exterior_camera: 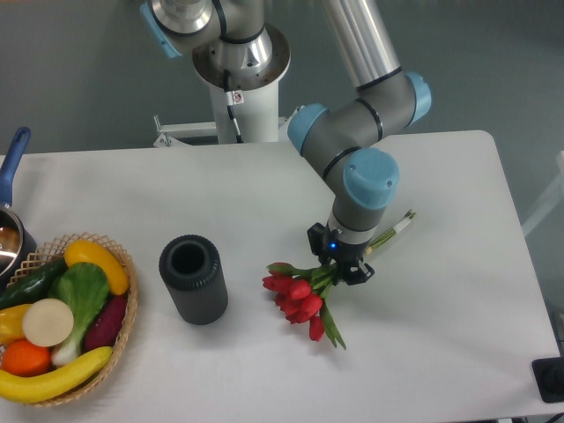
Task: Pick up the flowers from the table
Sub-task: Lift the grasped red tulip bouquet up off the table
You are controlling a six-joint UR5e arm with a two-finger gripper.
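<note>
Right of centre on the table (458,291), my gripper (342,269) points straight down and sits over the flowers (300,298), at the place where the green leaves give way to the stems. From this fixed view my own wrist covers the fingertips, so I cannot tell for certain whether the jaws are clenched on the stems or only straddling them; the bunch runs directly beneath the tool, and my judgement is that I have hold of it.

What matters for the coming move is how the bunch lies. Its long axis runs on a diagonal: the red heads fan out to the near left of my gripper, and the pale stem ends poke out on the far right side, just past my wrist. My gripper is set across that axis, closer to the heads than to the stem tips, so the heavier, bushier end hangs to the near left. I would expect that end to droop if I lift straight up. One long leaf trails toward the near edge below the heads. Whether the heads are resting on the white surface or just clear of it, I cannot tell.

Well to the left stands a dark cylinder (193,278), open at the top, and farther left a wicker basket (121,324) of fruit and vegetables, both apart from the bunch.
</note>
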